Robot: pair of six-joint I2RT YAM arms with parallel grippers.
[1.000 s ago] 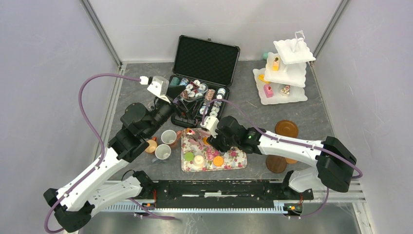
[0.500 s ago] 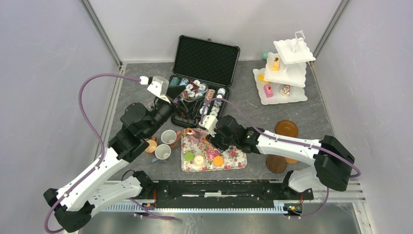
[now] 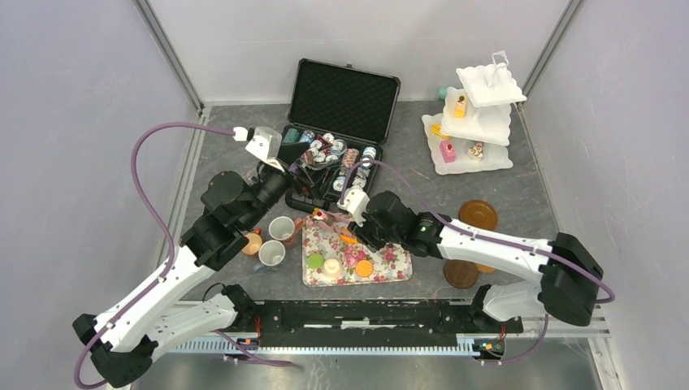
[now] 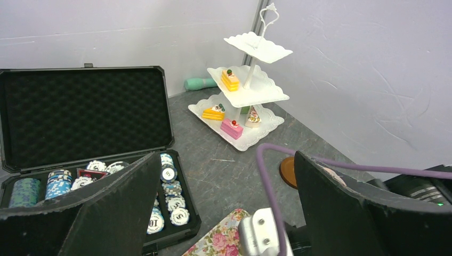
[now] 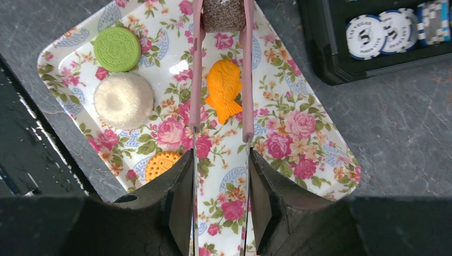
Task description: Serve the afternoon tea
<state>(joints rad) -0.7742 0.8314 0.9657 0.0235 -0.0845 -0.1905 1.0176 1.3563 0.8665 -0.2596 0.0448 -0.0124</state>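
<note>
While R gripper (image 5: 220, 160) pinches pink tongs (image 5: 247, 80), fish-shaped orange cake (image 5: 224, 90), glossy floral tray (image 5: 314, 154).

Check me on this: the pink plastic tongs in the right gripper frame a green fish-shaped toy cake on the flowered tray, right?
Almost. The fish-shaped toy cake is orange, not green; the right wrist view shows it between the arms of the pink plastic tongs, on the flowered tray.

Bright, even light, soft shadows, sharp
</note>
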